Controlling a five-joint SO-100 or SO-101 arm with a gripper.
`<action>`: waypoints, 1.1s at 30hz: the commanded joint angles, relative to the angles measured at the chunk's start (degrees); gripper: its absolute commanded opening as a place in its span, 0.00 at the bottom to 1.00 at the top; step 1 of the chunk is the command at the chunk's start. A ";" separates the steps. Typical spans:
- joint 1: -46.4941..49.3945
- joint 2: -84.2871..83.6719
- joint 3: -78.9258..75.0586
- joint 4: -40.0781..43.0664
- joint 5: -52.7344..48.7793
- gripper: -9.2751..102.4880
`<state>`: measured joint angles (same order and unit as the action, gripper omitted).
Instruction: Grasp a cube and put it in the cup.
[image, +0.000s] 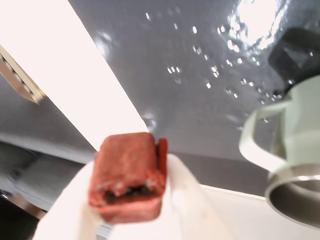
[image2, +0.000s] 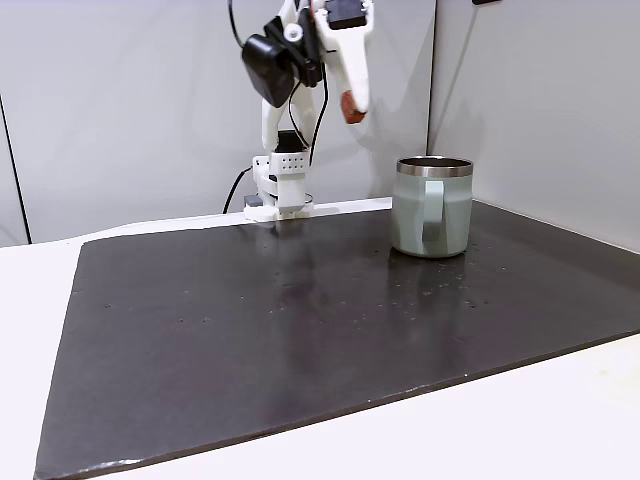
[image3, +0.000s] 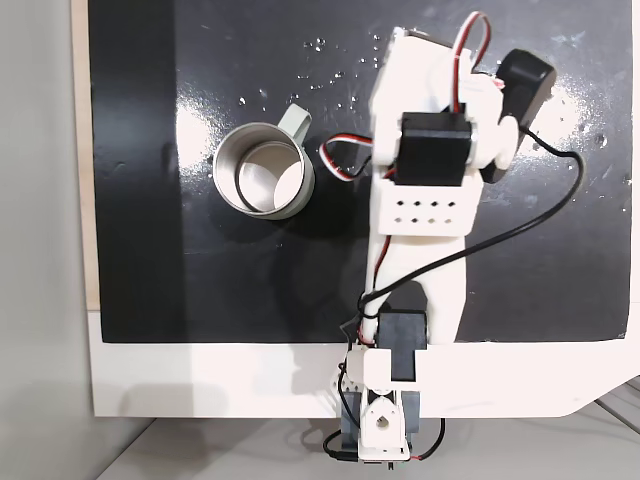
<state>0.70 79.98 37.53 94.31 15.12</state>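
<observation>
The arm is raised high above the table. Its gripper is clamped on the cube, up and left of the cup in a fixed view.

Dark glossy mat on a white table, pale grey wall panels behind.

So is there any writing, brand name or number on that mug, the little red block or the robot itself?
No text can be read in any view.
The cup: plain grey-green wall and steel rim, no logo or print on the side that shows.
The cube: bare reddish faces, held in the end effector, no marks.
The arm: white and black parts with no legible label.
The dark mat: unmarked.
</observation>
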 joint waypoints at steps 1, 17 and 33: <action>-5.63 6.06 1.76 -1.76 -2.46 0.09; -29.88 9.14 17.75 -2.37 -13.10 0.08; -30.85 11.69 24.52 0.44 -15.47 0.08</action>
<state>-29.79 87.71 61.79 94.39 0.35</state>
